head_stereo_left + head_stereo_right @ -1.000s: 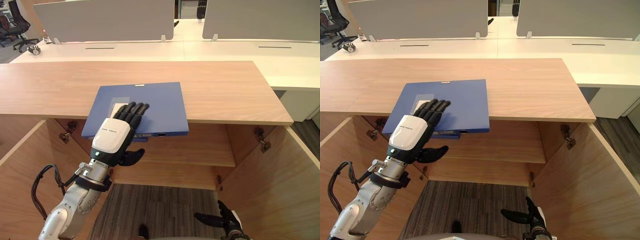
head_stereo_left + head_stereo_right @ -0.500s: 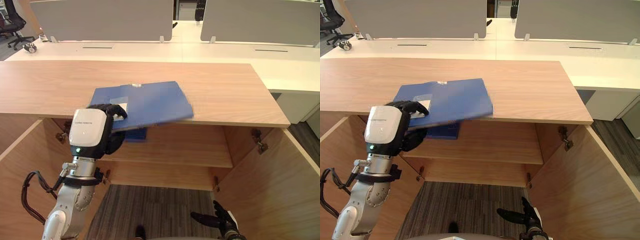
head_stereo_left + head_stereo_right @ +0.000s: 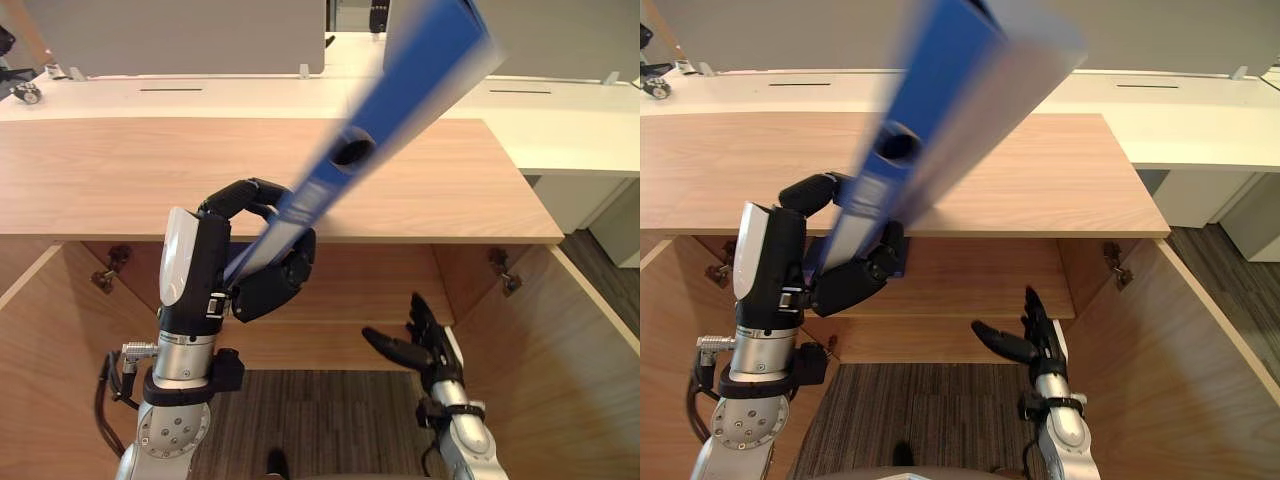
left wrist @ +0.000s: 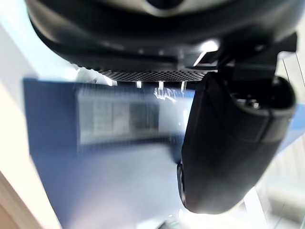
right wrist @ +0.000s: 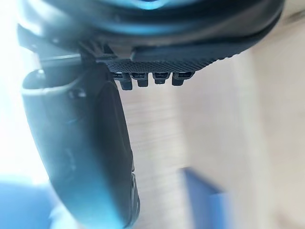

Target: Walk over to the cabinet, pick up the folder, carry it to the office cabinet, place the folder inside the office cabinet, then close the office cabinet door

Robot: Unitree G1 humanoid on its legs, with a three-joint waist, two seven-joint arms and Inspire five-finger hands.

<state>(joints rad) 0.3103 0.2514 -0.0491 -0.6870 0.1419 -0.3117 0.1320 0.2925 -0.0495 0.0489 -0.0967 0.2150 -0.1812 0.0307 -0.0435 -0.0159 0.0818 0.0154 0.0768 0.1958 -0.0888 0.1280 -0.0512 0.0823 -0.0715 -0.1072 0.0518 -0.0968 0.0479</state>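
Note:
The blue folder is lifted off the wooden cabinet top and tilts steeply up and to the right, its spine with a round hole toward me. My left hand is shut on its lower end, fingers over the top edge and thumb underneath. In the left wrist view the blue cover lies right behind the thumb. My right hand hovers open, fingers spread, low in front of the open cabinet, apart from the folder.
The cabinet below stands open with both doors swung out and a wooden shelf inside. White desks with grey partition screens stand behind the cabinet. Grey carpet lies underfoot.
The left hand has raised the folder off the cabinet top and swung it from flat to steeply tilted. The right hand has come up and further into view.

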